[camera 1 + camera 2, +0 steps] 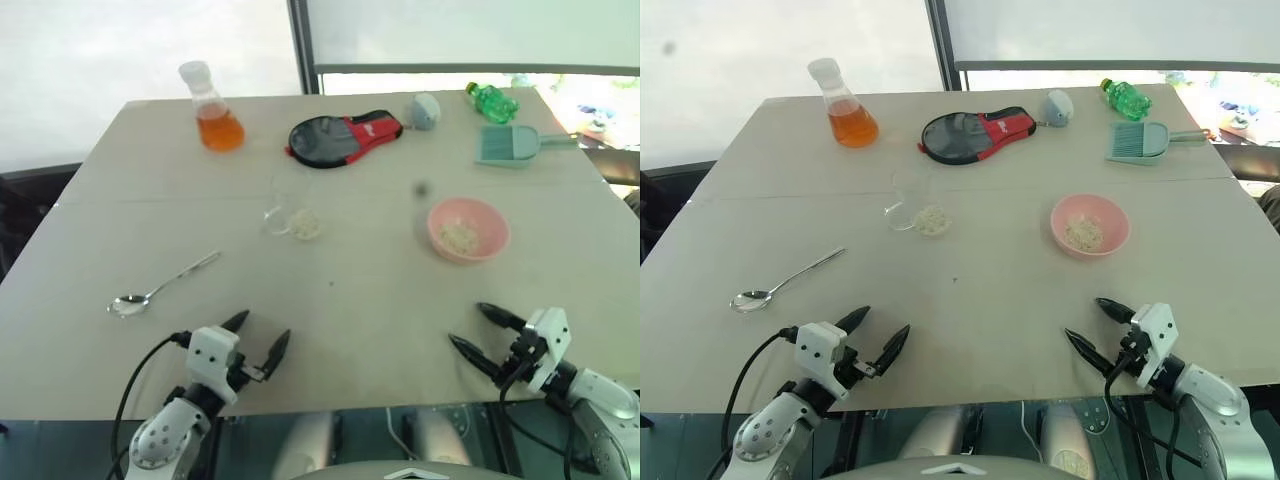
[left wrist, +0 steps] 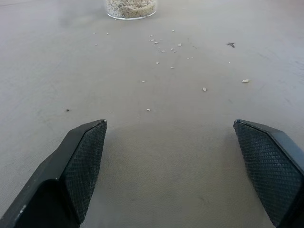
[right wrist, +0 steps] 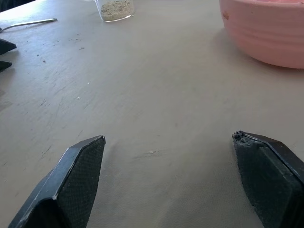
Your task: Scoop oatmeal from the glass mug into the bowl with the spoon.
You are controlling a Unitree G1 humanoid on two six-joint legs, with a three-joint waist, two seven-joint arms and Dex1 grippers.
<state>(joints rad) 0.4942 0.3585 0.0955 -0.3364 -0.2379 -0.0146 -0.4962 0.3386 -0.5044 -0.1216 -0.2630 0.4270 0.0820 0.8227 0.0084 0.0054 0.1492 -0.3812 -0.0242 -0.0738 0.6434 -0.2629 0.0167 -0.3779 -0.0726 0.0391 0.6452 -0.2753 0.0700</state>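
The clear glass mug (image 1: 292,212) stands mid-table with oatmeal (image 1: 305,224) in its bottom; its base (image 2: 131,8) also appears in the left wrist view. The pink bowl (image 1: 468,229) sits to the right of the mug and holds some flakes. The silver spoon (image 1: 160,286) lies on the table at the left. My left gripper (image 1: 262,338) hovers open near the front edge, to the right of the spoon's bowl end. My right gripper (image 1: 478,329) is open at the front right, short of the bowl (image 3: 266,33). Both hold nothing.
Along the far side stand a flask of orange liquid (image 1: 214,110), a black and red paddle case (image 1: 340,137), a grey round object (image 1: 423,110), a green bottle (image 1: 491,101) and a teal dustpan scoop (image 1: 510,145). Stray flakes (image 2: 171,50) dot the table before the mug.
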